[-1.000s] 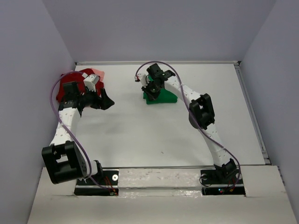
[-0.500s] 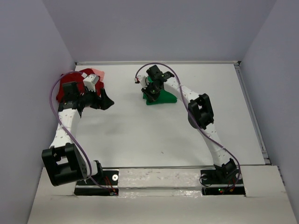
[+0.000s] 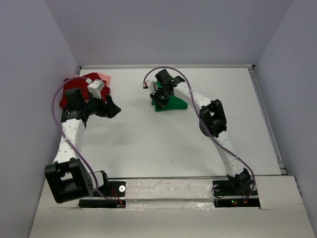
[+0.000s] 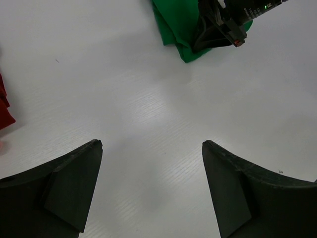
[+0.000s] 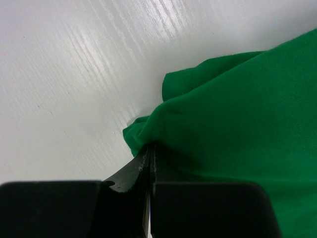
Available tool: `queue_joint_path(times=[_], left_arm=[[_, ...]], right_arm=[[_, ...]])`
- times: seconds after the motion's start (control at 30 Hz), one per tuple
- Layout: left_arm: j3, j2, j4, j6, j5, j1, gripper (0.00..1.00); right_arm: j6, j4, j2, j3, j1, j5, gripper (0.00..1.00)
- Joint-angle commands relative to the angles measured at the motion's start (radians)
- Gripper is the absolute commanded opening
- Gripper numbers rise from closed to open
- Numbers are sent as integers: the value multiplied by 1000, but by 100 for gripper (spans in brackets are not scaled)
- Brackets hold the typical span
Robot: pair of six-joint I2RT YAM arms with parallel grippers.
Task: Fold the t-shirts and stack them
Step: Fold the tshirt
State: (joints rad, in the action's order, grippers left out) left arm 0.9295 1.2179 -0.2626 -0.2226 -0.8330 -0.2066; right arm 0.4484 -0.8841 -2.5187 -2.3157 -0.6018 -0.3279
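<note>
Right gripper (image 5: 148, 151): we noted the jaws pressed together, with a fold at the edge of the green t-shirt (image 5: 237, 109) pinched at their tips. That shirt lay bunched on the white table (image 3: 148, 144), about mid-width and toward the far edge, with the right arm reaching over it.

Left gripper (image 4: 151, 144): the fingers stood wide apart with nothing between them, and we saw only bare table beneath. It hung at the far left, just beside the dark red t-shirt (image 3: 64, 99), which sat crumpled in the far left corner near the wall. A patch of the pale pink t-shirt (image 3: 104, 78) showed at the red one's far side, touching it.

In the left wrist view we saw a sliver of red cloth at the left edge, and the green shirt with the right gripper on it at the top. The green and red shirts lay well apart.
</note>
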Motion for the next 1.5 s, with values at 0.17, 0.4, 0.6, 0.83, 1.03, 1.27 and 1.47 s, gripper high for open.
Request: queue_joint_path(times=[0.17, 0.4, 0.6, 0.83, 1.03, 1.27, 1.47], left_arm=[[19, 11, 29, 5, -20, -2, 91], [26, 25, 33, 12, -34, -1, 91], [28, 29, 33, 14, -37, -2, 91], [25, 26, 34, 11, -37, -2, 91], [6, -1, 39, 8, -23, -2, 91], [2, 3, 42, 3, -14, -2, 91], [5, 14, 42, 3, -12, -2, 92]], right_arm=[[32, -41, 165, -13, -1, 50, 33], [55, -76, 254, 78, -12, 102, 39], [56, -105, 236, 78, -21, 109, 39], [27, 0, 177, 89, -21, 306, 16], [38, 29, 72, -49, -21, 420, 0], [53, 112, 22, -40, -21, 425, 0], [19, 88, 15, 71, -21, 337, 0]])
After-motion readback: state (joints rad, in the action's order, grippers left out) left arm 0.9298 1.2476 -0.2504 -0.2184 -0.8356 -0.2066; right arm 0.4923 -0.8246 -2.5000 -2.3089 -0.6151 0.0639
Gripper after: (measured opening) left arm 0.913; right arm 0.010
